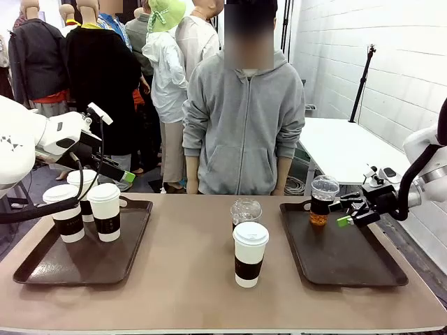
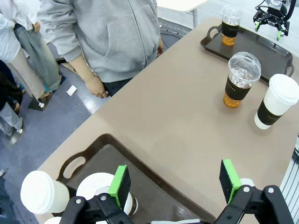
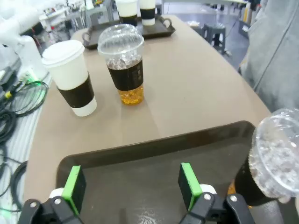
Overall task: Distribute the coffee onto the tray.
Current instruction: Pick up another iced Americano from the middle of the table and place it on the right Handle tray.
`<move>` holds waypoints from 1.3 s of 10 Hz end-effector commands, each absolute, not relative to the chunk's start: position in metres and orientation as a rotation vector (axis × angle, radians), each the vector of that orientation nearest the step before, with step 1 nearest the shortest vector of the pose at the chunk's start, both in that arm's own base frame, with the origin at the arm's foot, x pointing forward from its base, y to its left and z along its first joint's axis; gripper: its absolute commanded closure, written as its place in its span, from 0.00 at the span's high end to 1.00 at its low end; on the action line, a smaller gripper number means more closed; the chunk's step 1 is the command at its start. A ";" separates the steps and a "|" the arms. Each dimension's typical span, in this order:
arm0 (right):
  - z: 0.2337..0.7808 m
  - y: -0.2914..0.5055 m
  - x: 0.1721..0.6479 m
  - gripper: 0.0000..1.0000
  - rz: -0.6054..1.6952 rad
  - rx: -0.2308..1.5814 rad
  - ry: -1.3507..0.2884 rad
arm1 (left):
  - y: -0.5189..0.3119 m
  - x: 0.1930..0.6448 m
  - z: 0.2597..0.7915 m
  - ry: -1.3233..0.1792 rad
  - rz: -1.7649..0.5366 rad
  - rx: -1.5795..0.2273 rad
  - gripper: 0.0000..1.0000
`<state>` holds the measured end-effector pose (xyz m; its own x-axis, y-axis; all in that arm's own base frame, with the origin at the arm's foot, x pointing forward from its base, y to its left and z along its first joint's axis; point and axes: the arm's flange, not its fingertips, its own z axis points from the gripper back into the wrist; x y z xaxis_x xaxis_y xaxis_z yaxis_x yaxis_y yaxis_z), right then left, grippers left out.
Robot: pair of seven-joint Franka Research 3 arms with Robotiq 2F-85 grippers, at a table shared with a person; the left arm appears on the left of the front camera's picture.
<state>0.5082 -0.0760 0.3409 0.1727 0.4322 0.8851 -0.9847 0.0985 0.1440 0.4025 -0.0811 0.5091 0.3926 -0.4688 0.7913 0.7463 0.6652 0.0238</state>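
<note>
The brown desk (image 1: 188, 279) runs the full width, and a person (image 1: 241, 125) in a grey hoodie stands at its far edge. A dark left tray (image 1: 42, 269) and a dark right tray (image 1: 349, 262) lie well apart, with a broad strip of bare desk between them. That strip is broken only by two cups at the middle.

Three white paper cups (image 1: 108, 211) with dark sleeves stand bunched at the far left of the left tray, so its near and right parts are open. A fourth paper cup (image 1: 249, 255) stands mid-desk. A clear dome-lidded cup (image 1: 245, 209) stands just behind it. A second clear cup (image 1: 323, 200) stands at the far left corner of the right tray, and the rest of that tray is bare up to its raised rim.

The left end effector (image 2: 175, 183) hangs above the left tray's rim with its fingers spread wide and nothing between them. The right end effector (image 3: 131, 184) is also spread wide and holds nothing. It is over the right tray just beside the second clear cup, which stands outside its fingers.

There is small print on the clear cups' sleeves, too small to read.
</note>
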 end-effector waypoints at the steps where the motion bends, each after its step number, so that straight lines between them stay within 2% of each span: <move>1: 0.330 -0.065 0.500 1.00 1.204 0.851 -0.856 | -0.079 0.403 0.507 -0.864 -0.791 -0.369 1.00; 4: 0.323 -0.059 0.497 1.00 1.163 0.800 -0.883 | -0.079 0.403 0.507 -0.864 -0.791 -0.369 1.00; 5: 0.327 -0.069 0.505 1.00 1.180 0.855 -0.837 | -0.079 0.403 0.507 -0.864 -0.791 -0.369 1.00; 13: 0.328 -0.062 0.500 1.00 1.168 0.836 -0.847 | -0.079 0.403 0.507 -0.864 -0.791 -0.369 1.00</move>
<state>0.5037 -0.0672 0.3247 0.1761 0.4161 0.8921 -0.9779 0.1778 0.1101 0.4025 -0.0811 0.5091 0.3926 -0.4688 0.7913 0.7463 0.6652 0.0238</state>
